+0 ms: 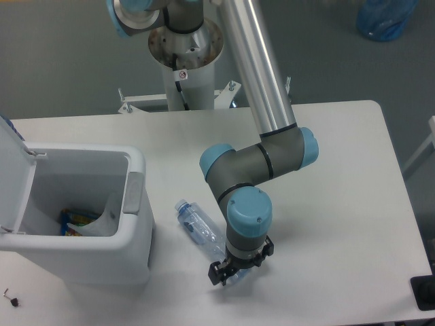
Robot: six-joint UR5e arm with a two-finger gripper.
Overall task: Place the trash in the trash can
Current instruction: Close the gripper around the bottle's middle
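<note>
1. On the near centre of the white table point(340, 204), we see the gripper point(234, 272) lowered over the near end of the bottle point(197, 225), with the arm's blue-capped wrist directly above it.
2. We see one black finger on each side of the bottle's near end; the fingers appear to bracket the plastic, but we cannot tell whether they are pressed onto it or stand slightly apart from it.
3. The bottle is clear, crushed plastic. It lies flat on the table, diagonal, with its bluish cap end pointing far-left toward the trash can point(136, 204) and its other end under the gripper.
4. The cap end is near the right wall of the trash can but apart from it.
5. The trash can stands at the left of the table. Its lid point(13, 176) is swung up on the left side, and the grey latch tab point(133, 192) sits on the right rim.
6. Inside the trash can, we see a pale crumpled item and a piece with coloured print lying at the bottom; we cannot identify them further.
7. Far from the table, we see the arm's base column point(185, 61) and a blue bag point(387, 19) on the floor at the far right.
8. Single fixed view only; no other view applies.
</note>
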